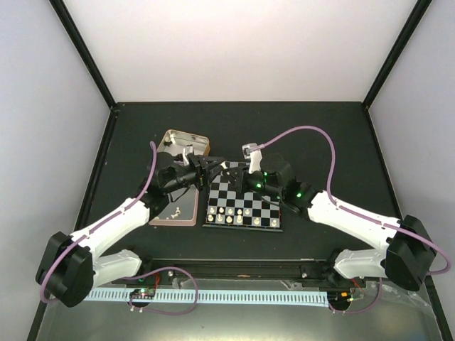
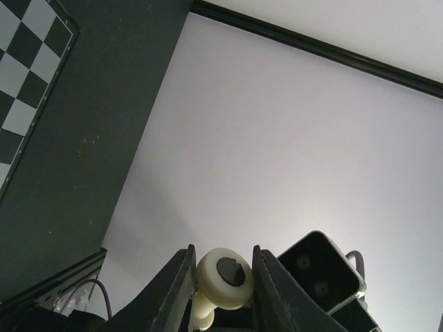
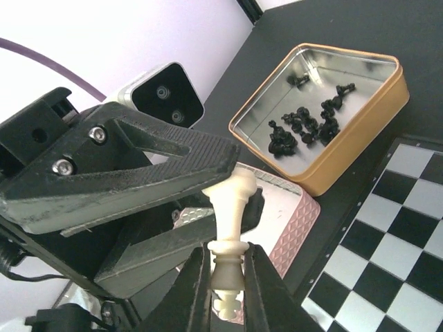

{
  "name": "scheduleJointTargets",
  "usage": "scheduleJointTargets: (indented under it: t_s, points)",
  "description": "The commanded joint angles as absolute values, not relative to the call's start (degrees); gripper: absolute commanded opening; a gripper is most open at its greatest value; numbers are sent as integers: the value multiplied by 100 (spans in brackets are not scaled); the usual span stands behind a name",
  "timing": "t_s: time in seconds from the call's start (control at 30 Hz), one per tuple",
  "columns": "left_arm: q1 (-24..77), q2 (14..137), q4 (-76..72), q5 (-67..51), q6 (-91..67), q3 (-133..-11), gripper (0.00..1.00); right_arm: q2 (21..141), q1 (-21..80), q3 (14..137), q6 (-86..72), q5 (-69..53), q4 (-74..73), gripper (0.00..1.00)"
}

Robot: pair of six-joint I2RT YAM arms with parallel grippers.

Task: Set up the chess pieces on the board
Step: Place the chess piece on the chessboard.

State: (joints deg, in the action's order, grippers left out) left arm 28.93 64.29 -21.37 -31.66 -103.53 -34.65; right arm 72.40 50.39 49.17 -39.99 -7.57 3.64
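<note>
One cream-white chess piece [image 3: 232,207], tall with a small cross at its head, hangs in the air between both grippers. My right gripper [image 3: 226,273] is shut on its collar and head. My left gripper [image 2: 222,250] is shut on its round base [image 2: 208,277], whose dark felt underside faces the left wrist camera. In the top view the two grippers meet over the far left corner of the board [image 1: 264,201], left gripper [image 1: 212,169] and right gripper [image 1: 237,175] close together. Several white pieces [image 1: 238,212] stand in the board's near rows.
A gold tin [image 3: 353,149] holding several black pieces [image 3: 304,124] lies beyond the board's left corner, also seen from above as the gold tin [image 1: 186,141]. A pink lid [image 1: 175,211] lies left of the board, under the left arm. The right wrist camera housing [image 2: 322,266] shows beside the left fingers.
</note>
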Motion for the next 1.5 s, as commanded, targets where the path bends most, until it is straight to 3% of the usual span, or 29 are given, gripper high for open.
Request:
scheduleJointTargets:
  t_s: [0.0, 0.1, 0.17, 0.27, 0.5, 0.83, 1.07, 1.13, 1.37, 1.47]
  points:
    - [2953, 6199, -2136, -3279, -10156, -3480, 33, 7000, 5035, 5114, -3657, -642, 388, 2]
    - [2926, 6172, -1565, -3548, -9143, -3778, 59, 6807, 5027, 5139, -2984, -997, 70, 1]
    - [2914, 6237, -1202, -3877, -8303, -3967, 65, 6693, 5027, 5205, -2402, -1343, -345, 1]
    - [2926, 6368, -658, -4451, -7282, -4184, 66, 6588, 5018, 5413, -1713, -1749, -1097, 1]
    - [2909, 6165, 18, -4642, -6300, -4322, 44, 6534, 5017, 5740, -990, -1867, -2200, 1]
    - [2914, 6112, -286, -5165, -6355, -4111, 39, 6697, 5019, 5876, -1070, -1666, -2376, 1]
    - [2924, 6100, -329, -5294, -6324, -4092, 13, 6740, 5018, 5865, -1151, -1700, -2384, 3]
    - [2927, 6071, -437, -5291, -6427, -4043, 12, 6693, 5011, 5827, -1383, -1608, -2273, 10]
    - [2925, 6133, -2355, -5290, -7839, -3601, 11, 5799, 4618, 4660, -4037, -1821, -105, 52]
    - [2927, 6161, -2669, -5204, -8209, -3625, 11, 5681, 4533, 4470, -4882, -1786, 254, 58]
